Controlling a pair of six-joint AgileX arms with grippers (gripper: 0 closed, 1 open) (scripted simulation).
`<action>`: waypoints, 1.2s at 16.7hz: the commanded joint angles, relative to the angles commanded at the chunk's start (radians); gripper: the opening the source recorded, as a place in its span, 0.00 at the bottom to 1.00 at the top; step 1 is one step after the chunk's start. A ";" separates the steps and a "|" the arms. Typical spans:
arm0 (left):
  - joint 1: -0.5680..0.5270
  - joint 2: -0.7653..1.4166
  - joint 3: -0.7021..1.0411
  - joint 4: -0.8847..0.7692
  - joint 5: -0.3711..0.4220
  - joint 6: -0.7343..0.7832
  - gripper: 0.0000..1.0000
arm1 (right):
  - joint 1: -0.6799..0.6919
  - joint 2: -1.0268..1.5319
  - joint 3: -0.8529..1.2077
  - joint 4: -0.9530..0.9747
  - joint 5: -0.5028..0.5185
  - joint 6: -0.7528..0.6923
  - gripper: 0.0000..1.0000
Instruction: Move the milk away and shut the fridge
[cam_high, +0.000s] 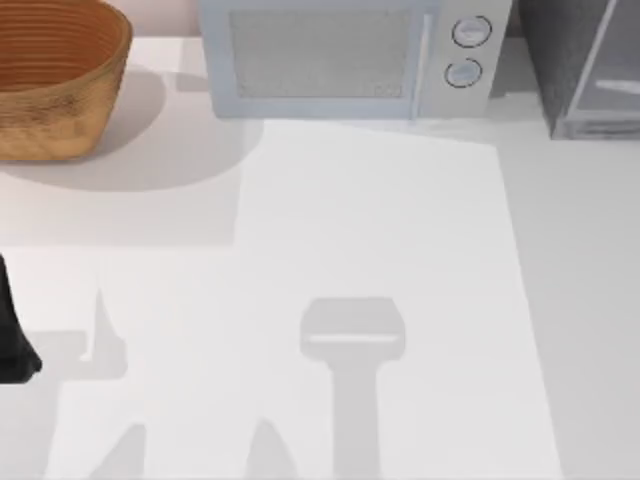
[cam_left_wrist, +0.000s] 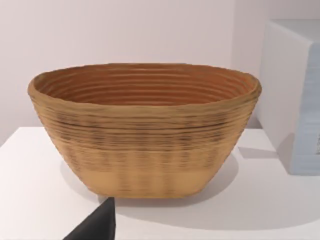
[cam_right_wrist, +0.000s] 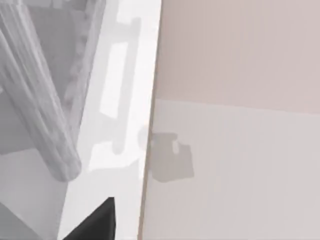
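- Your left arm (cam_high: 14, 345) sat at the table's left edge; whether its fingers were apart or together, you couldn't tell.
- The fridge (cam_high: 585, 65) stood far right, beside the microwave (cam_high: 345, 55).

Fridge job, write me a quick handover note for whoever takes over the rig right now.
Left arm: at the table's left edge, wrist camera facing the wicker basket.
Right arm: its wrist camera looks along the fridge, which stands at the table's far right corner beside the microwave.
Fridge door: the pale-framed panel looks angled out from the cabinet, so probably not shut yet.
Milk: its place cannot be told, so whether it has been moved is unconfirmed.
Left to do: locate the milk, confirm the door, shut it.
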 joint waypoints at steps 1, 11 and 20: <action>0.000 0.000 0.000 0.000 0.000 0.000 1.00 | 0.054 0.000 -0.001 0.076 0.013 0.098 1.00; 0.000 0.000 0.000 0.000 0.000 0.000 1.00 | 0.461 0.037 -0.041 0.607 0.135 0.748 1.00; 0.000 0.000 0.000 0.000 0.000 0.000 1.00 | 0.518 0.023 -0.097 0.650 0.201 0.822 1.00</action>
